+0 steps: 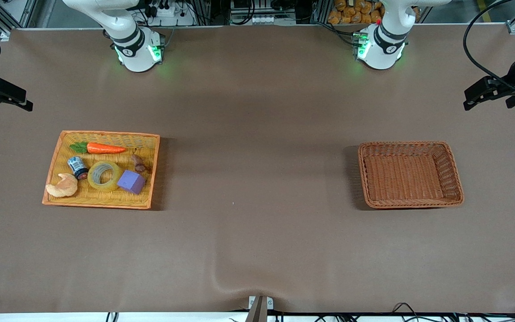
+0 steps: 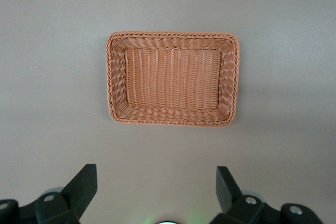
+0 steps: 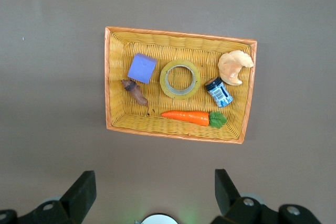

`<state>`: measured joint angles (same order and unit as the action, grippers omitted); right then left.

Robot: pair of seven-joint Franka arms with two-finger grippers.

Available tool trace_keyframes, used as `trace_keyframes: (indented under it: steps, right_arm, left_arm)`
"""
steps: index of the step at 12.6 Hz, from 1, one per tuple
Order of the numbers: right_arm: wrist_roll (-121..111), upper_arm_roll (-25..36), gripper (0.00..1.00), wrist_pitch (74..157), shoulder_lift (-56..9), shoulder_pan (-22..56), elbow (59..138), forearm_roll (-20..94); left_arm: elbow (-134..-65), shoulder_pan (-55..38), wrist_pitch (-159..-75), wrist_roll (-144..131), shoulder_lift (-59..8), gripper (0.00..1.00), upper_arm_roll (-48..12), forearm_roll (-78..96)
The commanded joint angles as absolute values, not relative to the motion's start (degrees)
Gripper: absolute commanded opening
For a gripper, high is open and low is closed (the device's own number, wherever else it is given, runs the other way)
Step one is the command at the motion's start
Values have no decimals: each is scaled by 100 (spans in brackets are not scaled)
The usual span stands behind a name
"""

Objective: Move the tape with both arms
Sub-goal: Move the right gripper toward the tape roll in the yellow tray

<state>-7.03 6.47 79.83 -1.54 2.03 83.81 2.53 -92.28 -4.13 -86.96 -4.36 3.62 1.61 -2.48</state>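
Observation:
The yellow translucent tape (image 1: 104, 175) lies flat in the yellow wicker tray (image 1: 105, 133) toward the right arm's end of the table, between a small can and a purple cube. It also shows in the right wrist view (image 3: 180, 79). My right gripper (image 3: 155, 187) is open and empty, high over the table beside the tray (image 3: 178, 31). My left gripper (image 2: 156, 187) is open and empty, high over the table beside the brown basket (image 2: 173, 34). Both grippers show in the front view; the arms' green-lit bases do too.
The tray also holds a carrot (image 1: 105, 148), a can (image 1: 78, 167), a purple cube (image 1: 131, 181), a tan croissant toy (image 1: 63, 186) and a small brown piece (image 1: 139, 163). The brown basket (image 1: 411, 144) has nothing in it. My black grippers stick in at both table ends.

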Motion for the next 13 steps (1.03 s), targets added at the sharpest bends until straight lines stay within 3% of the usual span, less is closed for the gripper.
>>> trace_keyframes:
  steps: [1,8,13]
  right_arm:
    - [-606,606,100,8007,-79,167,8455,141]
    - [-711,589,100,8375,-263,150,8699,97]
    - [-729,589,100,9842,-482,255,9694,18]
  left_arm:
    - [-9105,-317,-8552,-369,325,100,158,-132]
    - [-9097,-308,-8552,-387,316,100,158,-18]
    - [-9105,-308,-8552,-413,273,100,158,-17]
